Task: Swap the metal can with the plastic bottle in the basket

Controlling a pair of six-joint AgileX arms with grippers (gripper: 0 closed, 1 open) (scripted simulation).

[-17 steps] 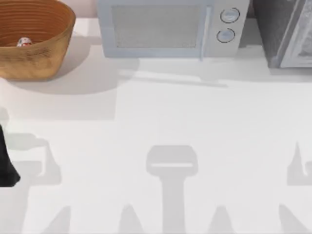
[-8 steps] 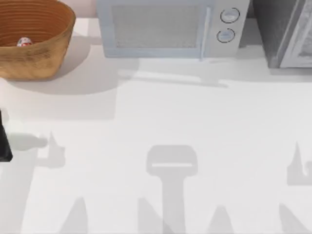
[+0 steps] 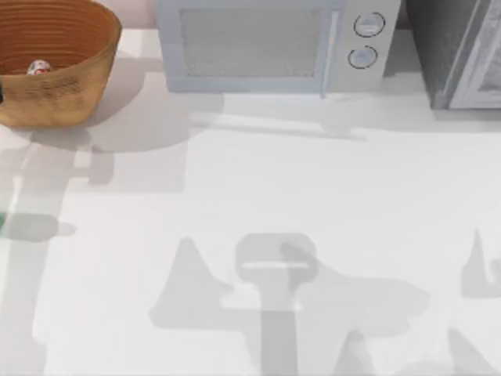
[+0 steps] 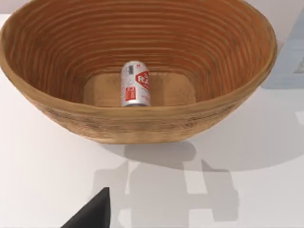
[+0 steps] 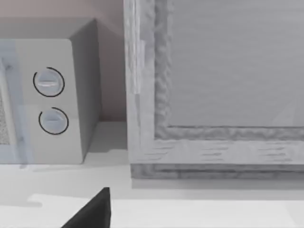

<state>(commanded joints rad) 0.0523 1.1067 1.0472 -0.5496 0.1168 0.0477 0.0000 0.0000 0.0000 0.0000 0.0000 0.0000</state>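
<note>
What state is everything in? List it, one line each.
metal can: loose on the basket floor.
basket: upright on the table, holding the metal can.
microwave: door shut.
left claw: outside the basket, clear of the metal can.
right claw: parked near the microwave.

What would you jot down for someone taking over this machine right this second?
Left gripper: just in front of the basket, looking into it.
Right gripper: parked, facing the microwave.
Metal can: on the basket floor.
Plastic bottle: probably the green sliver at the top view's left edge, outside the basket.
Done: nothing yet.
Left: take the can out, then put the bottle in.
</note>
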